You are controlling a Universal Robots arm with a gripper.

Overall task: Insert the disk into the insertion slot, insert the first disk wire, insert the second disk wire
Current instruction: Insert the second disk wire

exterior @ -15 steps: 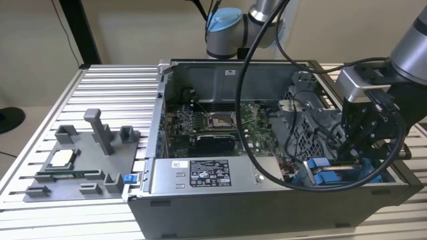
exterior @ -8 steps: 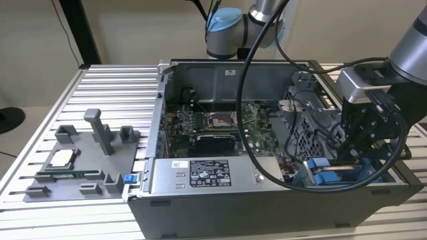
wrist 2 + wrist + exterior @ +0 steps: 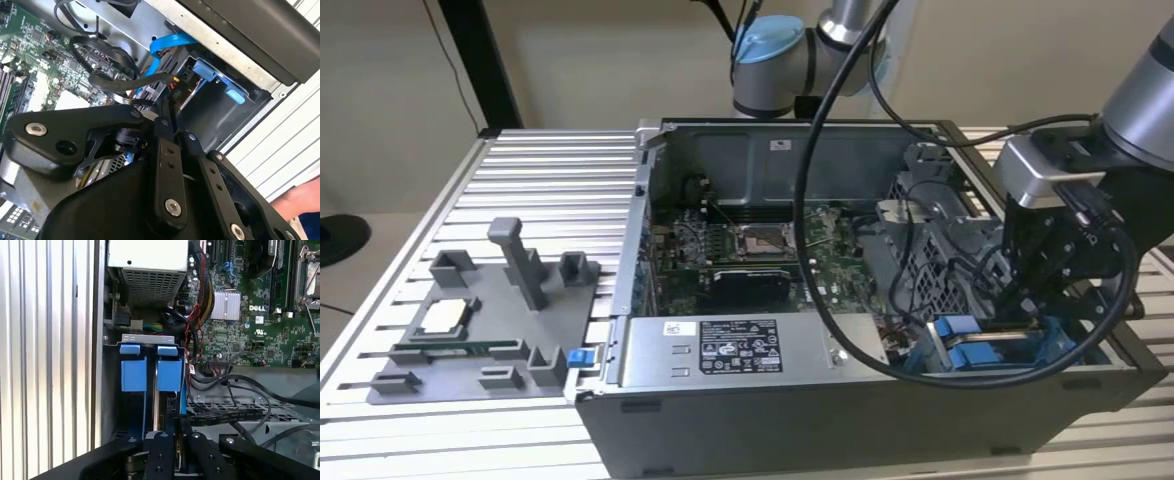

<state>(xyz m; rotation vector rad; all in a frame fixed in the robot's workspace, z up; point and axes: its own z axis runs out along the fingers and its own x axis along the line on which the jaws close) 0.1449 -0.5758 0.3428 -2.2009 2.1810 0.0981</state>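
Note:
The disk sits in the insertion slot (image 3: 147,338) at the case's front corner, on the exterior view's right. Its bright blue carrier tabs (image 3: 169,375) face out, and they also show as blue tabs (image 3: 974,345) and a blue tab (image 3: 215,74). My gripper (image 3: 177,429) hangs right over the blue frame's end. Its fingers are shut on the plug end of a flat black disk wire (image 3: 225,416). In the second wrist view my gripper (image 3: 167,114) pinches that black wire (image 3: 131,91) close beside the bay. A blue flat cable (image 3: 165,44) curves to the bay's rear. My gripper (image 3: 1014,305) reaches down into the case.
The grey labelled power-supply box (image 3: 720,350) lies along the case front, beside the bay. The motherboard (image 3: 747,250) fills the case floor, and loose black cables (image 3: 240,385) cross beside the bay. A grey fixture tray (image 3: 480,320) sits on the slatted table. A person's hand (image 3: 295,200) is outside the case.

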